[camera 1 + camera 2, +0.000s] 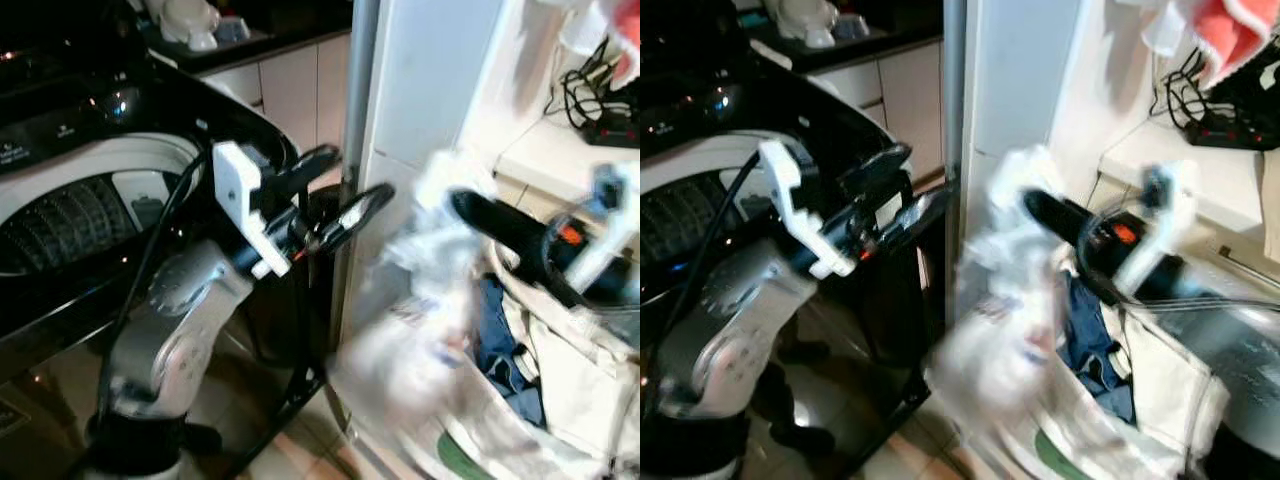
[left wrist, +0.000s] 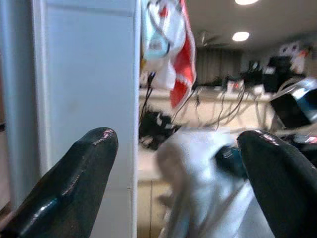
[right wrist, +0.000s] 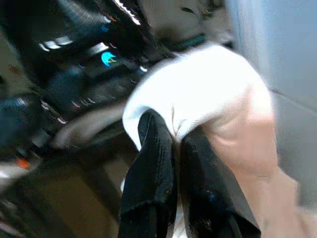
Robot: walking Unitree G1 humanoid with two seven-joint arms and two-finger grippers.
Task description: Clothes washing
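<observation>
Laundry remains in the bag nearest — 1 white garment hangs pinched in the right gripper above it. The left gripper gapes empty beside the open washer; loading looks early.

1 washing machine, 1 laundry bag, 1 white garment, 2 grippers: left gripper, right gripper

left gripper fingers apart, white garment
</observation>
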